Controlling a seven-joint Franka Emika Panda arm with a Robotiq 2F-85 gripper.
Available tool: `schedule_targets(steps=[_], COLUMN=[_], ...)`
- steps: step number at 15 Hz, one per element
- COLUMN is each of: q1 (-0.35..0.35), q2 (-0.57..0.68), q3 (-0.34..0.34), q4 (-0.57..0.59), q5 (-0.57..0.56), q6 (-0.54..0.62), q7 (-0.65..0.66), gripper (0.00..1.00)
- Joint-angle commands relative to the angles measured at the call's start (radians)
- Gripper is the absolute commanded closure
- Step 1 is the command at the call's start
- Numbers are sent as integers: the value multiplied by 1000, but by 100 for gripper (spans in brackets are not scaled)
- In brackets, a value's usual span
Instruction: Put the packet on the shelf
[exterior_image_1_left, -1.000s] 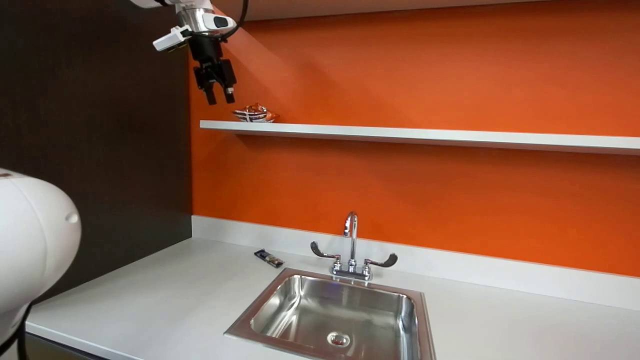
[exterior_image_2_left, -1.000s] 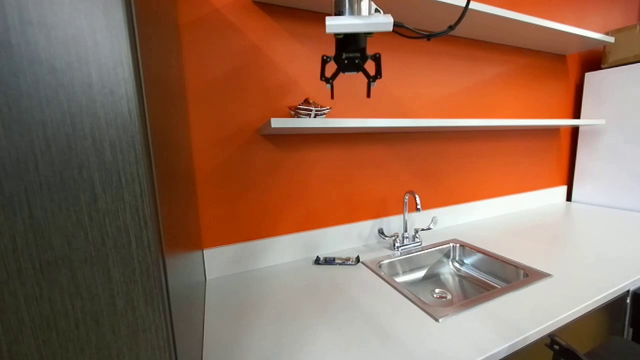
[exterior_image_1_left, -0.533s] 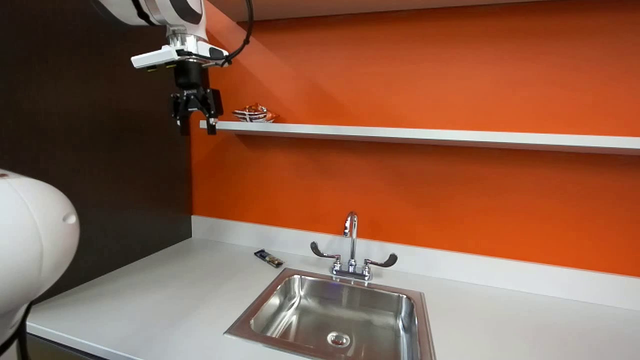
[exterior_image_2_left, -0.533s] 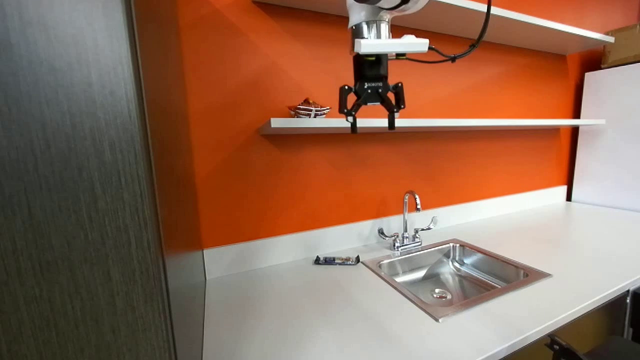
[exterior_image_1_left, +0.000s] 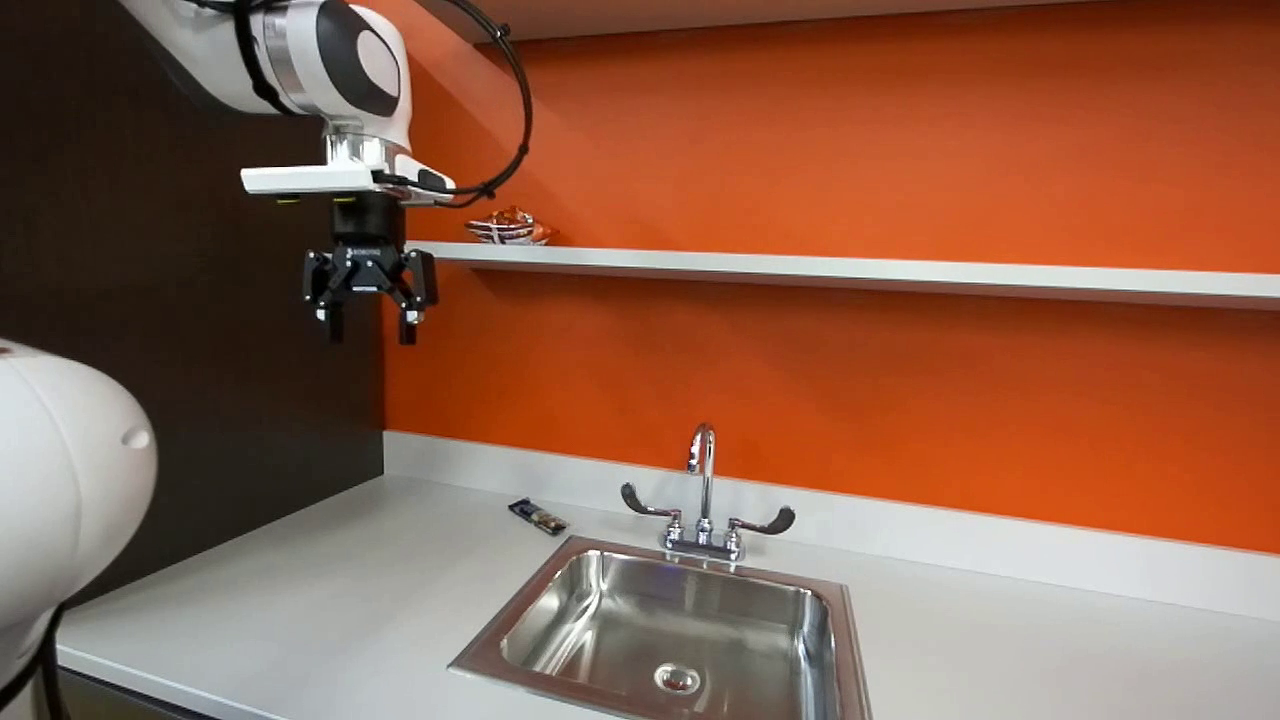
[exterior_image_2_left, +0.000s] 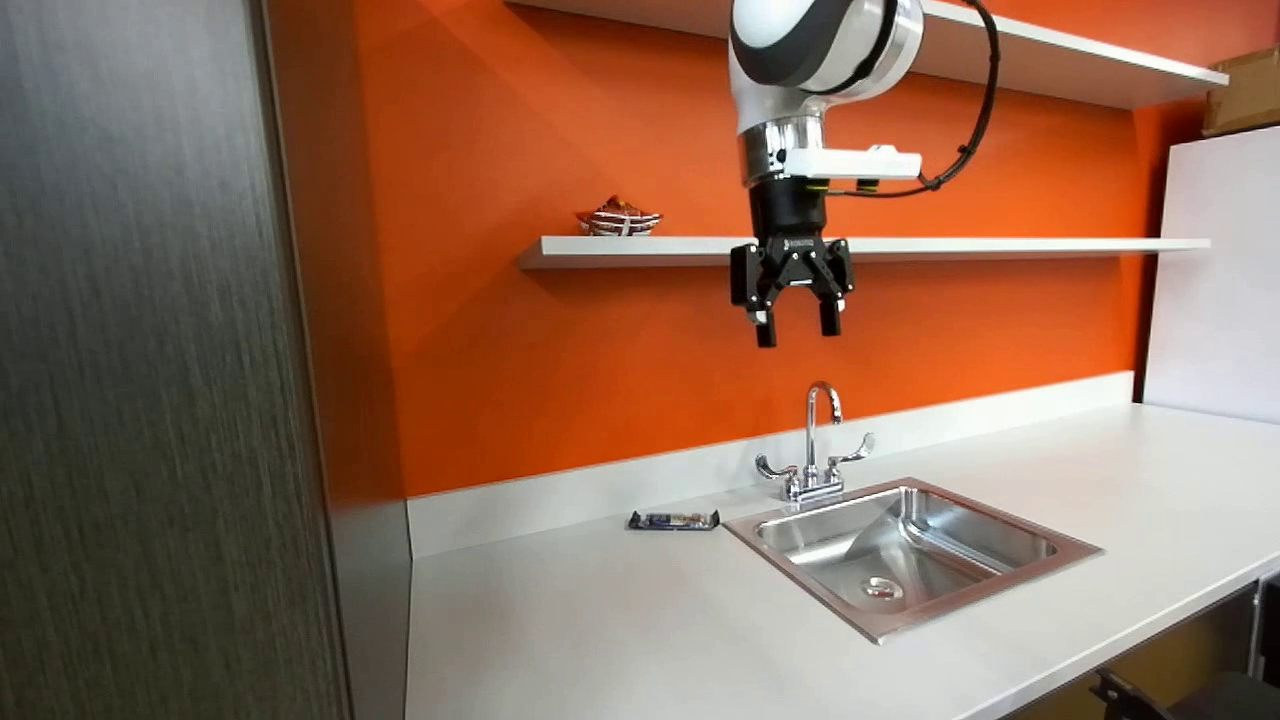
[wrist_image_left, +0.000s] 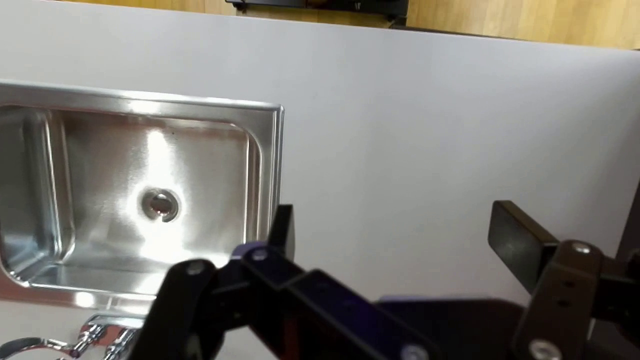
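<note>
My black two-fingered claw (exterior_image_1_left: 372, 335) points down, spread wide, the light-grey flat bench (wrist_image_left: 395, 210) showing through its gap in the wrist view. Right above it, my white-and-grey rounded arm (exterior_image_1_left: 305, 55). Task item: the crinkly orange-red snack packet with whitish marks (exterior_image_2_left: 620, 219) is on the long thin white shelf (exterior_image_2_left: 1000, 245), higher than the claw and well apart from it in both exterior views. Shelf passes behind the claw in an exterior view; flat orange wall (exterior_image_2_left: 560, 350) behind that. Well below the claw: rectangular shiny steel sink (wrist_image_left: 210, 108) set in the bench, left of the gap in the wrist view. Also below: curved two-handled chrome faucet (exterior_image_1_left: 706, 500) and, near the sink's corner, a small dark oblong thing (exterior_image_1_left: 538, 516).
</note>
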Motion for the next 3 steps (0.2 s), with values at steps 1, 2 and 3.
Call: schedule_targets(steps=[1,2,3], q1=[-29,-30,-31], q2=[-8,-13,-18], q3=[23,22,21], q4=[-19,-33,-40], q5=[11,12,12], q6=[2,7,10], q7=[-15,-19,-20], gripper=[0,0,0])
